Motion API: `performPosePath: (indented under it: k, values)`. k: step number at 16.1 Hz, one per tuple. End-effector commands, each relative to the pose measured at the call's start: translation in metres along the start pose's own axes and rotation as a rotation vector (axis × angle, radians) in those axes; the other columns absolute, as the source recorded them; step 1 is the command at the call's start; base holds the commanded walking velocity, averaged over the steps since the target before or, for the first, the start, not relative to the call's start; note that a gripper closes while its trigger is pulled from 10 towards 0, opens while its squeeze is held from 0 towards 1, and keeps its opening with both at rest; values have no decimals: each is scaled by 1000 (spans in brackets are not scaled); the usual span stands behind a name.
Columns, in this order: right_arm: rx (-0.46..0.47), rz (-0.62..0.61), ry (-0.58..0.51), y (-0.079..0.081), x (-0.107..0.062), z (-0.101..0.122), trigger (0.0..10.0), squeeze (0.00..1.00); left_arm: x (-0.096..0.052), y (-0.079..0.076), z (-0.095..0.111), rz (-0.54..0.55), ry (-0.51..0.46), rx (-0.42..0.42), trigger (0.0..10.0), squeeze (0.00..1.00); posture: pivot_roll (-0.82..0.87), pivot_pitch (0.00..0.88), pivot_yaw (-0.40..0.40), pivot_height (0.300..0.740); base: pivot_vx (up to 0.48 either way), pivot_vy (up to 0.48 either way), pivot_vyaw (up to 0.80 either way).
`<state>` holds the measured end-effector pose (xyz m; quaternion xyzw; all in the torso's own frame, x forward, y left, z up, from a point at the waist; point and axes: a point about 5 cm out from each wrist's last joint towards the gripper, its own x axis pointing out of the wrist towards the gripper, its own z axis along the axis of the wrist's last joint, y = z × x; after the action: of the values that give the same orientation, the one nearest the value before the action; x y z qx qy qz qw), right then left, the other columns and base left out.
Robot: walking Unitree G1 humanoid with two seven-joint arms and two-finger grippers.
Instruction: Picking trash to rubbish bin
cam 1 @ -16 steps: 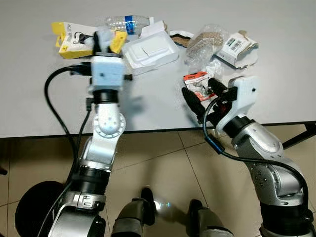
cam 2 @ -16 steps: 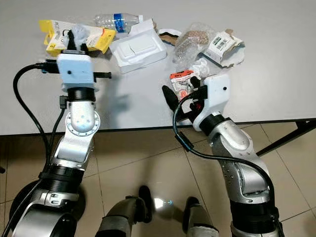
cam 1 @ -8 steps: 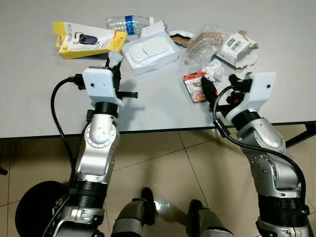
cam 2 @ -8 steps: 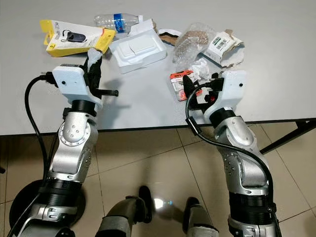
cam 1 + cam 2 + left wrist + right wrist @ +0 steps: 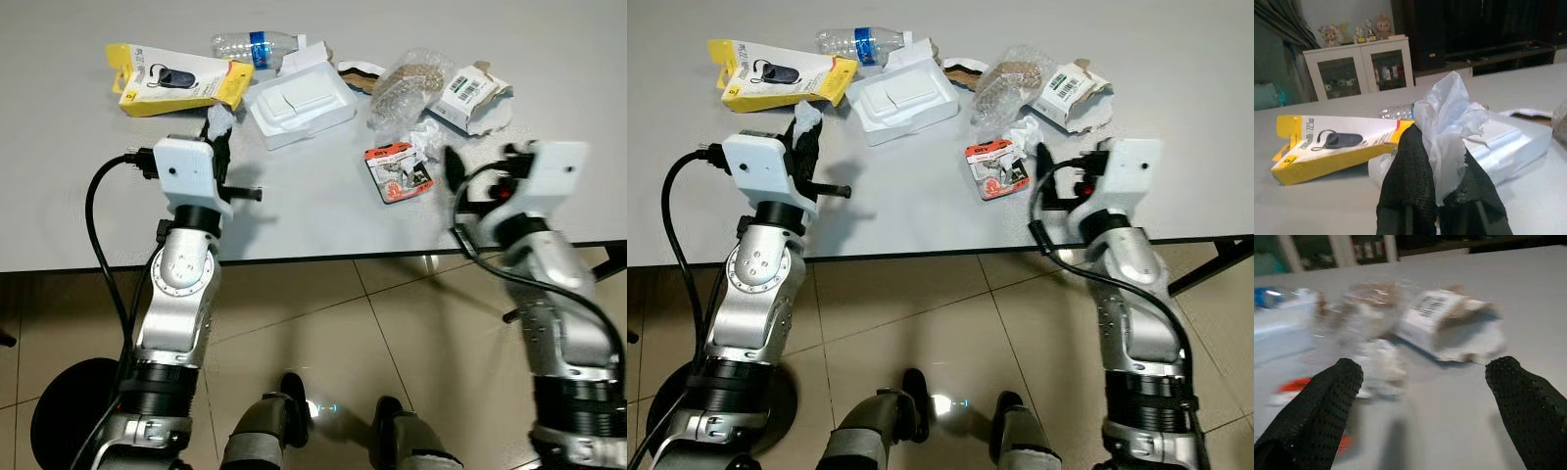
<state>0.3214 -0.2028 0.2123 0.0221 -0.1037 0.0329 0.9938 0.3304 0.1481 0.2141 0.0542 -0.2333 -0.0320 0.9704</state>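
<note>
Left wrist view: crinkly white tissue point(image 5: 1448, 128) in left gripper point(image 5: 1442, 182).

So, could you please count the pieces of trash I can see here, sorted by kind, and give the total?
Plastic bottle: 1
Yellow cardboard package: 1
White foam tray: 1
Clear plastic bag: 1
Torn barcode box: 1
Red and white wrapper: 1
Crumpled white paper on the table: 1
White scrap held in the left tool: 1
Brown and white torn piece: 1
Total: 9
</note>
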Motion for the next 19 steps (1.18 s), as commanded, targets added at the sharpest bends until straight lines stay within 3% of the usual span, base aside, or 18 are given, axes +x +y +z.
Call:
performPosePath:
  k: [1,4,7,19]
  values:
    - [-20,-40,27,-12,-6,-10,10000,0,-8,4,-12,-15,50,18,10000,0,42,289,92,740,0,0,0]
    - [-34,-88,58,-30,-11,-21,10000,0,-16,14,-31,-17,122,67,10000,0,40,278,97,740,0,0,0]
    - [-47,-99,73,-34,-13,-29,10000,0,-23,15,-42,-20,165,100,10000,0,38,262,96,740,0,0,0]
    - [-34,-100,71,-35,-16,-38,10000,0,-26,14,-41,-21,148,104,10000,0,39,250,96,740,0,0,0]
